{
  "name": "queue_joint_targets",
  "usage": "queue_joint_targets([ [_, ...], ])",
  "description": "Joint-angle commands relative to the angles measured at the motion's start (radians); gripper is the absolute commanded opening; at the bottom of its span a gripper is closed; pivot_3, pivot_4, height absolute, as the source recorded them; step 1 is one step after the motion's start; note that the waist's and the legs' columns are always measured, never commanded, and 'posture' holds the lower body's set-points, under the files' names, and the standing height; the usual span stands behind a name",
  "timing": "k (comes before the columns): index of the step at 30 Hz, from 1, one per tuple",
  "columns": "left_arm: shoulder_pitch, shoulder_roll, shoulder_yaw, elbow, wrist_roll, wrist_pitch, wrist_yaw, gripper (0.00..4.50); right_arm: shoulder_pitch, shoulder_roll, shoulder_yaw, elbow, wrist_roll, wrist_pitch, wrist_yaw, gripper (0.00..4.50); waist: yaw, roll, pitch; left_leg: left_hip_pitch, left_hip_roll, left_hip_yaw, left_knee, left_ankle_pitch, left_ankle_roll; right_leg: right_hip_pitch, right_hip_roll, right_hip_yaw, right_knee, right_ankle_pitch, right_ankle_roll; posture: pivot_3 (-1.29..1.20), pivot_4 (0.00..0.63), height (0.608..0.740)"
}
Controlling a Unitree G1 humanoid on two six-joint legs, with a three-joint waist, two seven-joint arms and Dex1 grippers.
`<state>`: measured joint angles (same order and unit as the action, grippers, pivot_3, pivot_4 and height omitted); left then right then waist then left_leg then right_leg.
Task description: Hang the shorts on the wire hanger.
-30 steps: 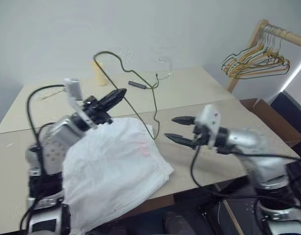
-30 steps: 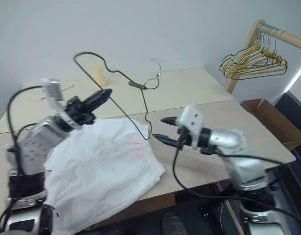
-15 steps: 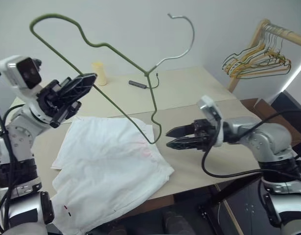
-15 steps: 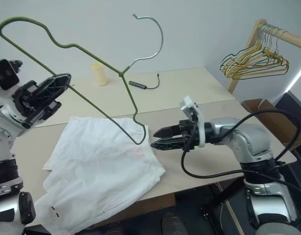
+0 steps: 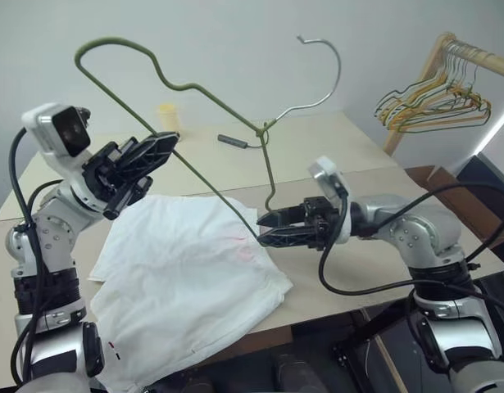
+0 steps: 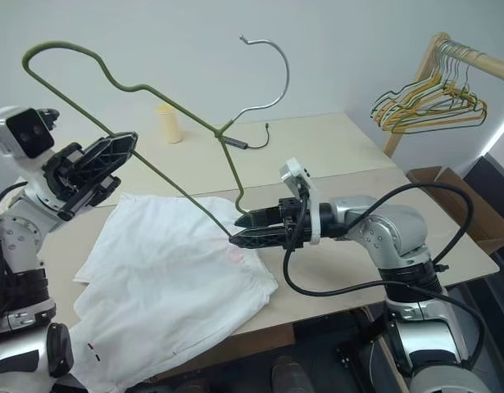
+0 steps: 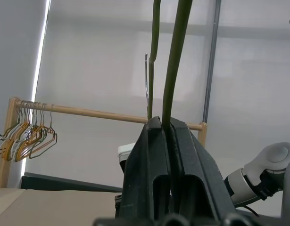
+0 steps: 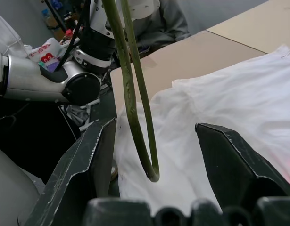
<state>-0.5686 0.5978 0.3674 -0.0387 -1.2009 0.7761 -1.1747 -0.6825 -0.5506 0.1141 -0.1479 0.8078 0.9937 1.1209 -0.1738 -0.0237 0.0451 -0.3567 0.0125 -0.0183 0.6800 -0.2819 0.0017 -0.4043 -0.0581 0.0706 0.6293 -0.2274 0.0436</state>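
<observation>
Wire hanger (image 5: 194, 86) in left gripper (image 5: 157, 147)

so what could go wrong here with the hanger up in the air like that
The left gripper pinches the wire hanger at one thin spot, so the wire could swivel or slip in the grip.

The right gripper is open around the hanger's lower bend, well above the shorts; closing now might miss the wire.

The shorts hang over the table's front edge, so a snag could drag them off.
</observation>
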Motion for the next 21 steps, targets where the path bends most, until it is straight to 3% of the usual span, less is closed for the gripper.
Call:
queue_joint_targets([
  [1,0.004,-0.004,0.008,-0.032,0.003,-0.019,0.000,0.00,-0.025,0.004,-0.001,-0.022,0.006,-0.009,0.008,3.21,-0.001,0.000,0.000,0.000,0.000,0.000,0.000,0.000,0.000,0.000,0.000,0.000,0.000,0.000,0.000,-0.14,0.000,0.740],
  [7,0.011,-0.020,0.005,-0.041,0.019,-0.035,0.010,0.00,-0.016,0.004,0.016,-0.034,0.006,-0.016,0.015,3.21,-0.003,0.000,0.000,0.000,0.000,0.000,0.000,0.000,0.000,0.000,0.000,0.000,0.000,0.000,0.000,-0.14,0.000,0.740],
  [10,0.010,-0.031,0.007,-0.038,0.017,-0.032,0.020,0.00,-0.011,0.007,0.030,-0.035,-0.004,-0.021,0.011,2.62,-0.003,0.000,0.000,0.000,0.000,0.000,0.000,0.000,0.000,0.000,0.000,0.000,0.000,0.000,0.000,-0.14,0.000,0.740],
  [17,0.014,-0.035,0.006,-0.039,0.027,-0.031,0.028,0.00,-0.011,0.017,0.025,-0.019,-0.013,-0.020,-0.003,0.13,-0.004,0.000,0.000,0.000,0.000,0.000,0.000,0.000,0.000,0.000,0.000,0.000,0.000,0.000,0.000,-0.14,0.000,0.740],
  [21,0.013,-0.020,0.004,-0.023,0.027,-0.018,0.005,0.00,-0.004,0.015,0.025,-0.020,-0.019,-0.022,-0.001,0.02,-0.004,0.000,0.000,0.000,0.000,0.000,0.000,0.000,0.000,0.000,0.000,0.000,0.000,0.000,0.000,-0.14,0.000,0.740],
])
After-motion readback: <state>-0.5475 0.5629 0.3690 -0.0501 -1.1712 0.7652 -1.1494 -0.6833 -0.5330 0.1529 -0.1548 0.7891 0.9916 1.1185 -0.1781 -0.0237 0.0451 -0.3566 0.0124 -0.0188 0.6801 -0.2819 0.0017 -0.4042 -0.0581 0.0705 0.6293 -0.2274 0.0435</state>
